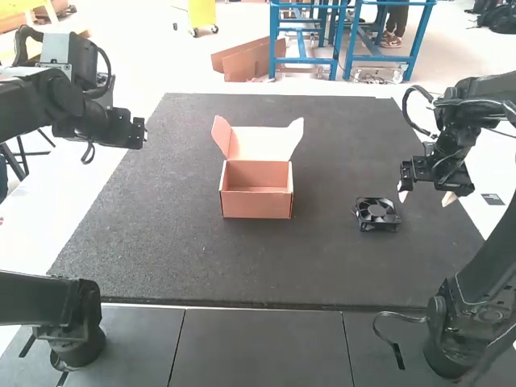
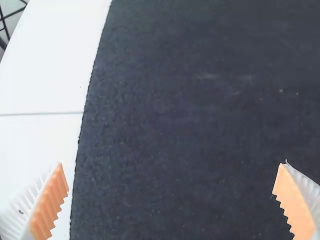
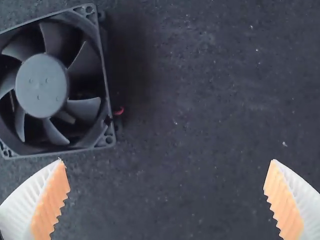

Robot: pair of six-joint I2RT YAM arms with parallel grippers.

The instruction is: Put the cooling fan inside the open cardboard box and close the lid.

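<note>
Black mat. Found left claw spread wide, empty, at left; cardboard box mid-mat, lid up; cooling fan flat right of it; right claw splayed just beyond. Judged cooling fan light, rigid: pinch across frame.

Lying spread flat as a black, coarse-grained mat over most of a white table, leaving pale strips showing bare along both sides. Running as a thin seam across the white top beside the mat's edge. Butting against dark grey panels along the near side, under bright, even light.
</note>
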